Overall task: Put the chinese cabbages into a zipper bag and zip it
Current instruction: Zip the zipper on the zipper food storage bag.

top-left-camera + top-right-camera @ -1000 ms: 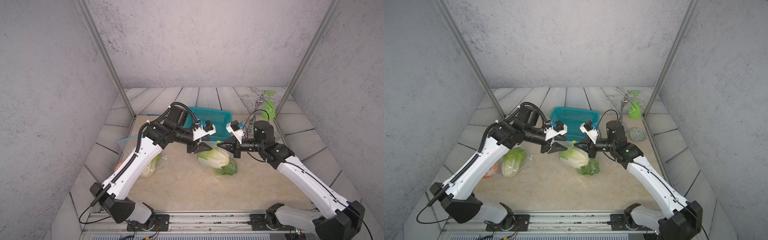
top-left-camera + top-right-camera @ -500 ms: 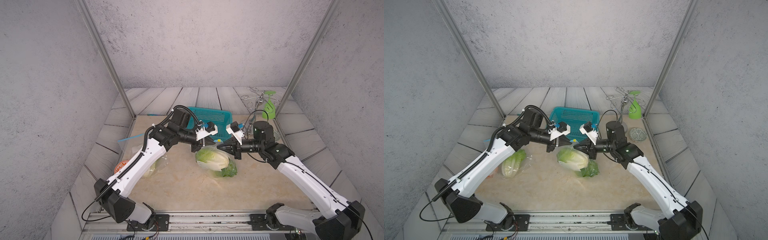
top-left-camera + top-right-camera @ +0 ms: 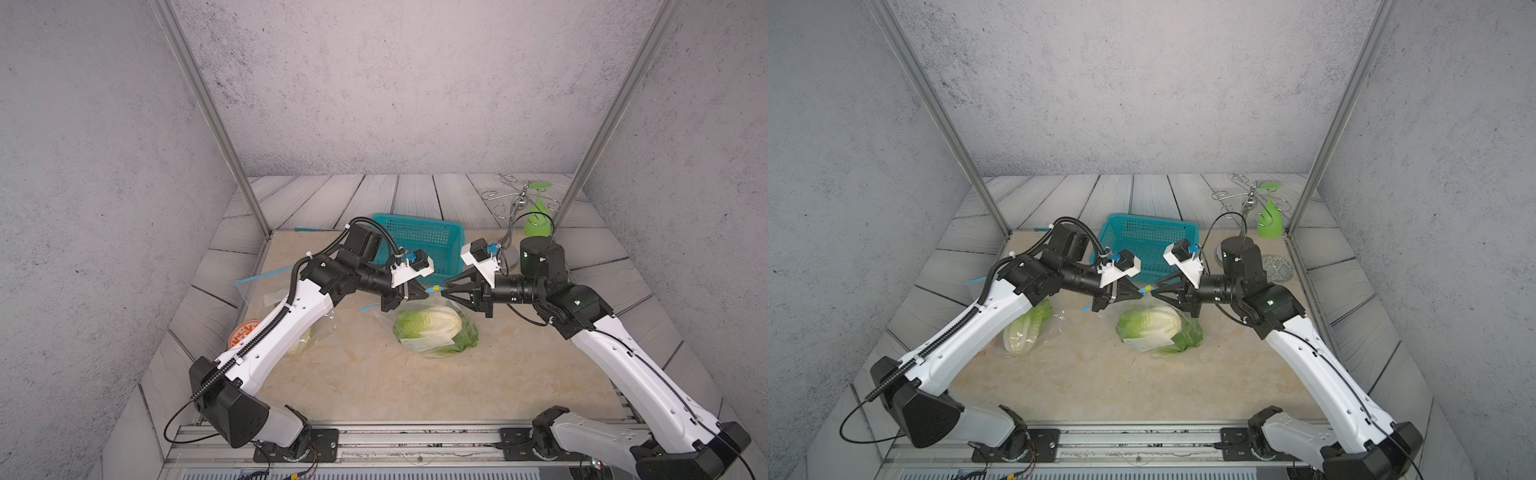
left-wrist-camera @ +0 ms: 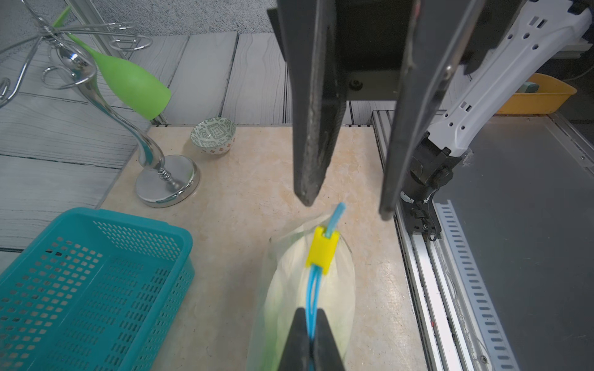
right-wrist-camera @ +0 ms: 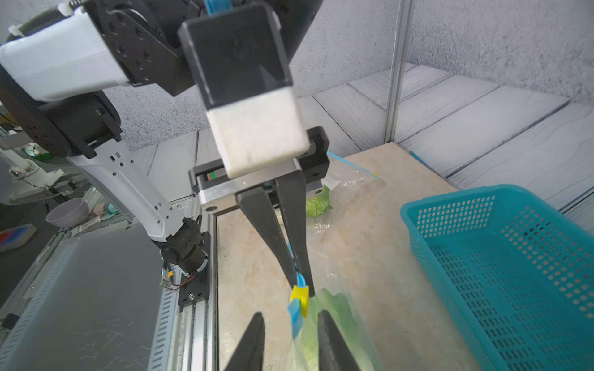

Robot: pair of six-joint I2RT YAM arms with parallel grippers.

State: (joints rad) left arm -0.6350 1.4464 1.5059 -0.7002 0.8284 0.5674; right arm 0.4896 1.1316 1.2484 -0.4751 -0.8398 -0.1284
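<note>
A clear zipper bag [image 3: 434, 332] lies mid-table with a chinese cabbage [image 3: 1152, 326] inside and more green leaf beside it. Its blue zip strip rises to a yellow slider [image 4: 322, 253] held above the table. My left gripper [image 4: 310, 324] is shut on the blue strip just behind the slider, as the right wrist view also shows at the left gripper [image 5: 302, 286]. My right gripper [image 5: 291, 318] faces it, open, its fingers either side of the strip's free end without touching. Another chinese cabbage [image 3: 1025, 328] lies in clear plastic under my left arm.
A teal basket [image 3: 415, 245] stands just behind both grippers. A green upturned goblet [image 3: 537, 220] hangs on a chrome stand [image 4: 167, 183] at the back right, with a small patterned bowl [image 4: 213, 136] near it. An orange disc [image 3: 245, 336] lies at the left edge.
My left gripper has moved in to the bag's top and shut on the blue strip. My right gripper, shut on the strip before, has opened.
</note>
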